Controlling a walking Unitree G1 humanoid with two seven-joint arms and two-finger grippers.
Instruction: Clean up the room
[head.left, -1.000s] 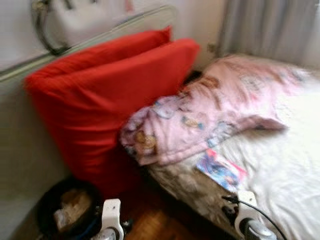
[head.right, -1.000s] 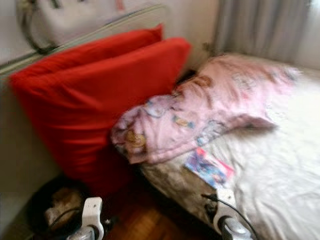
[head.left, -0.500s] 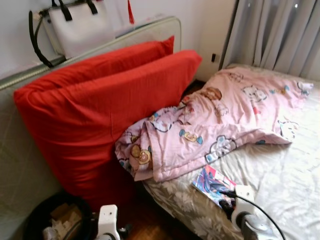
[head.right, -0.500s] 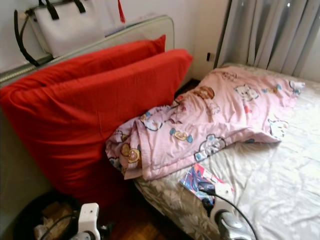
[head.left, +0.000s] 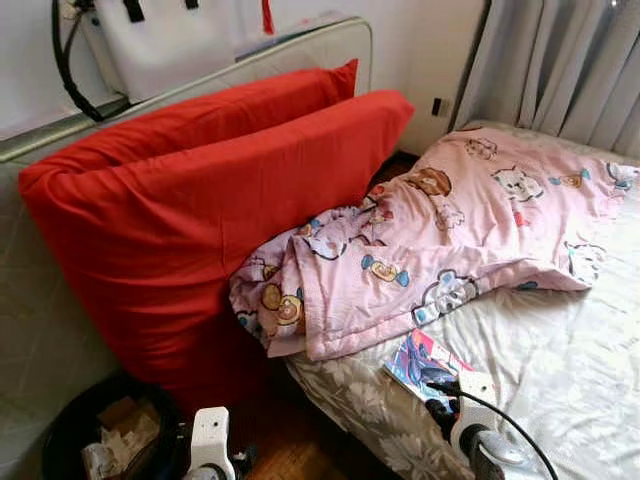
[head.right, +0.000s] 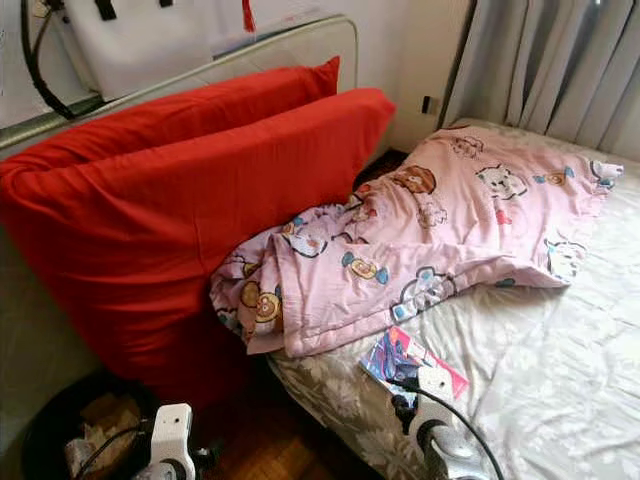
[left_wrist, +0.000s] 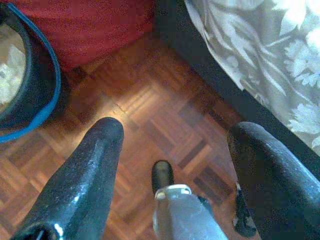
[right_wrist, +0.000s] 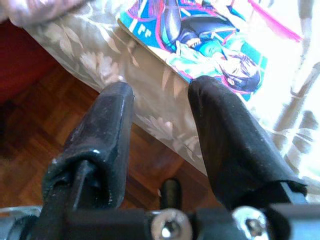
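A colourful comic book (head.left: 428, 362) lies on the grey flowered bedsheet (head.left: 560, 360) near the bed's edge. A crumpled pink cartoon-print blanket (head.left: 440, 240) lies just behind it. My right gripper (right_wrist: 162, 90) is open with nothing between its fingers. It hovers over the bed's edge, and the comic book (right_wrist: 200, 40) lies just beyond the fingertips. My right arm (head.left: 478, 430) rises at the bottom beside the book. My left gripper (left_wrist: 177, 130) is open and empty above the parquet floor (left_wrist: 150, 100), beside the bed.
Two big red cushions (head.left: 200, 200) lean against a grey headboard (head.left: 40, 330), with a white handbag (head.left: 170, 40) on top. A black bin (head.left: 110, 440) with paper rubbish stands on the floor at lower left. Grey curtains (head.left: 560, 60) hang behind the bed.
The picture was blurred a second ago and is now sharp; the view has shifted a little, so the camera moved. Both arms have moved a little way too.
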